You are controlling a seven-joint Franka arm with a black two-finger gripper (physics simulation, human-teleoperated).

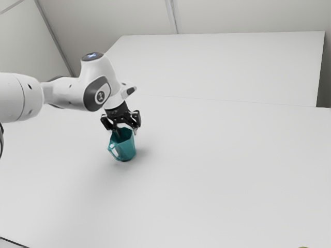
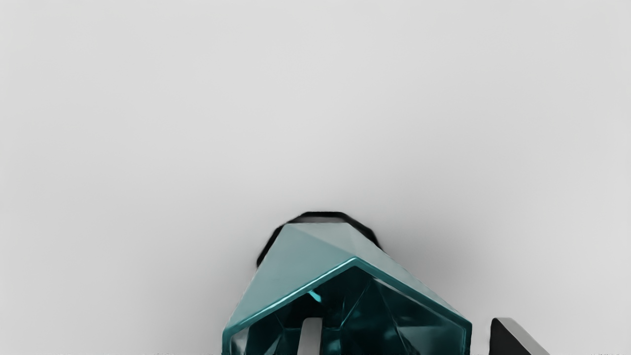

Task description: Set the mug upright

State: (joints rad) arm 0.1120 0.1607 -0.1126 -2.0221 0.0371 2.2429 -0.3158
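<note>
At the teal mug (image 1: 127, 149), the tool (image 1: 126, 133) stands spread wide, 1 finger (image 2: 310, 337) inside it.

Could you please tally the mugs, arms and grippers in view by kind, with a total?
Mug: 1
Arm: 1
Gripper: 1
Total: 3

White table (image 1: 217, 170), teal mug (image 1: 125, 150) on it
</note>
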